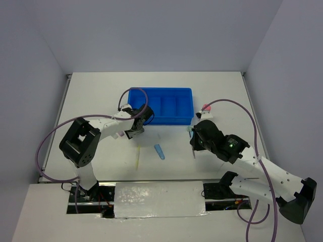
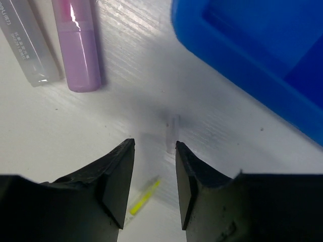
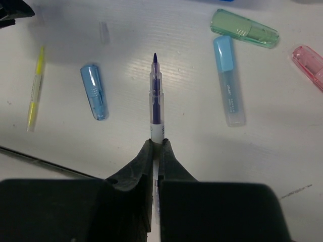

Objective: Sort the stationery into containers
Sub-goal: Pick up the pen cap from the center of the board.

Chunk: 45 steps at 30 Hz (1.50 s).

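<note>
My right gripper [image 3: 157, 143] is shut on a thin clear pen [image 3: 156, 103] with dark purple ink, uncapped, its tip pointing away well above the table. In the top view this gripper [image 1: 193, 146] hangs right of the blue tray's near corner. The blue compartment tray [image 1: 160, 105] sits at the middle back. My left gripper [image 2: 155, 146] is open and empty, low over the table beside the tray's wall [image 2: 242, 70], with a small clear cap [image 2: 173, 132] just past its fingertips. A purple marker [image 2: 78, 45] and a clear white marker [image 2: 28, 43] lie to its left.
On the table lie a stubby blue marker [image 3: 94, 92], a thin yellow pen [image 3: 34, 91], a green marker [image 3: 244, 28], a light blue marker [image 3: 228, 80] and a pink one [image 3: 309, 60]. The blue marker [image 1: 159, 151] and yellow pen [image 1: 138, 157] lie between the arms.
</note>
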### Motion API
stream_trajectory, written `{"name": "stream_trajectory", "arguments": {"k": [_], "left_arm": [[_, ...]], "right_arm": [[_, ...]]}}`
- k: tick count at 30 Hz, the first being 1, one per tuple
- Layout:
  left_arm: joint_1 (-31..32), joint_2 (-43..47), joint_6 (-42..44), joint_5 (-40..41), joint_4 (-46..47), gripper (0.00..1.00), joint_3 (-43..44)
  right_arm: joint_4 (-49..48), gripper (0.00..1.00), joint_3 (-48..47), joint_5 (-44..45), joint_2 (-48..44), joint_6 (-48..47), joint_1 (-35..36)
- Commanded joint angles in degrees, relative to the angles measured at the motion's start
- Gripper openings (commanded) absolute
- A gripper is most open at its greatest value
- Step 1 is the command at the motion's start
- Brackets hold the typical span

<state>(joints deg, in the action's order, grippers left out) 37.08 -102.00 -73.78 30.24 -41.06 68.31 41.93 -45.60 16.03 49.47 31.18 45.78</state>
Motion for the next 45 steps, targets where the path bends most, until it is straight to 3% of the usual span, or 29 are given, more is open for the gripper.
{"name": "stream_trajectory", "arguments": {"k": [1,17,18,20,23,24,27,28,34,45], "left_arm": [[-1.0,1.8,0.7,-1.1,3.4,0.51,-1.9],[-1.5,-0.4,2.2,-4.2,9.5,0.50,-5.5],[-1.5,-0.7,2.1,-4.1,9.2,0.44,-5.4],[-1.5,-1.3,1.8,-4.2,8.3,0.42,-5.3],[-1.5,-1.9,1.7,-4.4,7.4,0.32,-5.6],[-1.5,-2.1,1.9,-5.0,7.5,0.19,-5.9],[-1.5,-2.3,2.9,-6.2,7.8,0.00,-7.9],[-1.5,-2.2,3.4,-6.6,7.8,0.00,-8.5],[-1.5,4.9,5.6,-7.0,11.3,0.00,-13.2],[-1.1,28.3,14.8,-11.9,26.7,0.00,-18.1]], "right_arm": [[-0.3,0.00,-0.2,0.1,-1.0,-1.0,0.5],[-0.5,0.00,-0.9,-1.0,-0.5,-1.0,0.6],[-0.6,0.00,-0.9,-1.0,-0.5,-0.9,0.7],[-1.0,0.00,-0.7,-1.3,-0.8,-1.0,0.8],[-1.2,0.00,-0.3,-1.3,-1.2,-1.0,0.9],[-1.3,0.00,-0.1,-1.4,-1.4,-1.1,0.9],[-1.8,0.00,0.5,-2.4,-2.1,-1.7,0.8],[-2.1,0.00,0.8,-2.8,-2.4,-2.1,0.8],[-9.1,0.00,4.7,-8.6,-4.5,-4.1,0.8],[-28.6,0.00,11.3,-18.1,-3.1,-0.8,1.8]]}}
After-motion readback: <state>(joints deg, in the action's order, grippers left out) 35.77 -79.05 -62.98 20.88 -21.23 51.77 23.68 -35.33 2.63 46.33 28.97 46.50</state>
